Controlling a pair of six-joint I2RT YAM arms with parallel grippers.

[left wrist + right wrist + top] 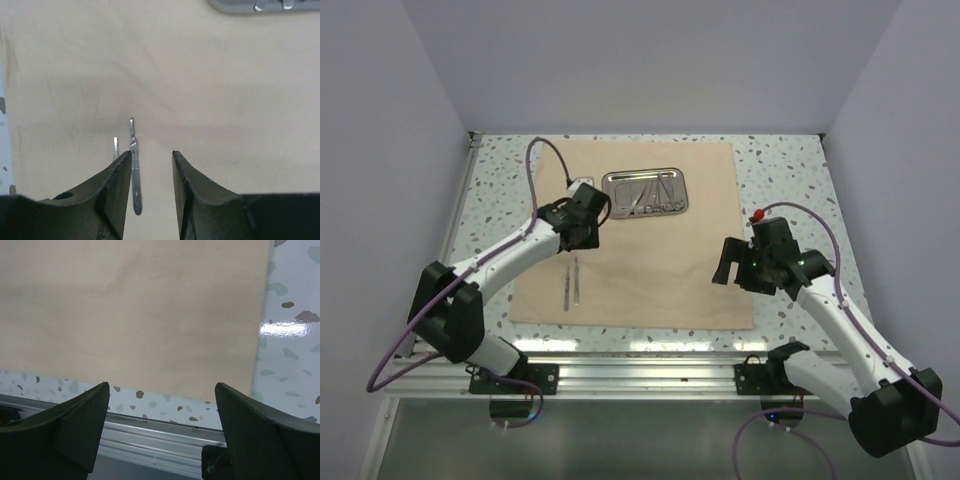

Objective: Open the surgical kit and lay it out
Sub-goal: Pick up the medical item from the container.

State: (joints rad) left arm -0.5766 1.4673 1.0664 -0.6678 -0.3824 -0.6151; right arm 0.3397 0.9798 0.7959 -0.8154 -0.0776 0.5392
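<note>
Tool (136, 190) looks thin, stiff, slick, flat on cloth (210, 85); I'd pinch mid-shaft. Left gripper (151, 155), right gripper (161, 387) spread, empty.

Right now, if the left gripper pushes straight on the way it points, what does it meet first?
Likely the thin silver instrument lying on the beige cloth, just ahead of the left gripper by one finger; depth is unclear, so possibly bare cloth.

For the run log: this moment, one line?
wrap flat | tray on wrap | two instruments out | left gripper open above them | right gripper open
</note>
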